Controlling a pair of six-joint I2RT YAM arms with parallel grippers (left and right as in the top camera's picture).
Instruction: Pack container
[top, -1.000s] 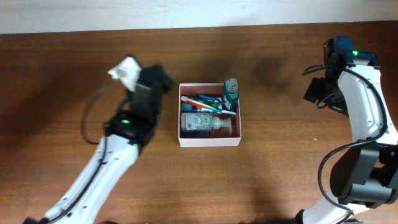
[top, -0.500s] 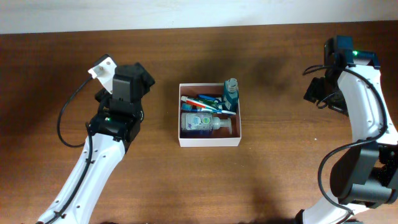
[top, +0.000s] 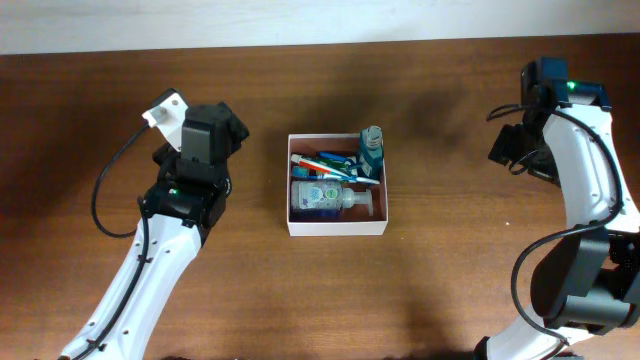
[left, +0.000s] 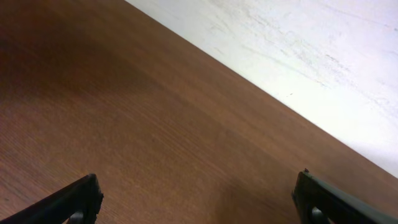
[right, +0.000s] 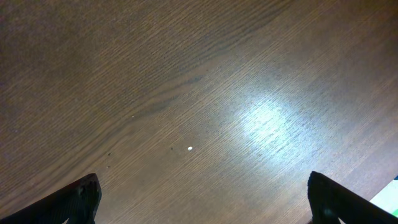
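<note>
The container (top: 337, 229), a square white-walled box, sits mid-table. Inside lie a clear pump bottle (top: 326, 198), toothbrushes (top: 325, 163) and an upright teal bottle (top: 371, 148). My left gripper (top: 220, 122) hovers to the left of the box, apart from it. In the left wrist view that gripper (left: 198, 186) is open, with only bare wood between its dark fingers (left: 78, 199). My right gripper (top: 510, 150) is far to the right of the box. Seen from its own wrist, the right gripper (right: 204, 186) is open over bare tabletop.
The brown wooden table (top: 450, 260) meets a white wall (left: 323, 56) along its far edge. A white mount (top: 166, 108) sticks out from the left wrist. A small white speck (right: 190, 149) lies on the wood under the right gripper.
My left arm has swung left, away from the box's left wall, and its jaws have opened wide. The right arm has not moved.
</note>
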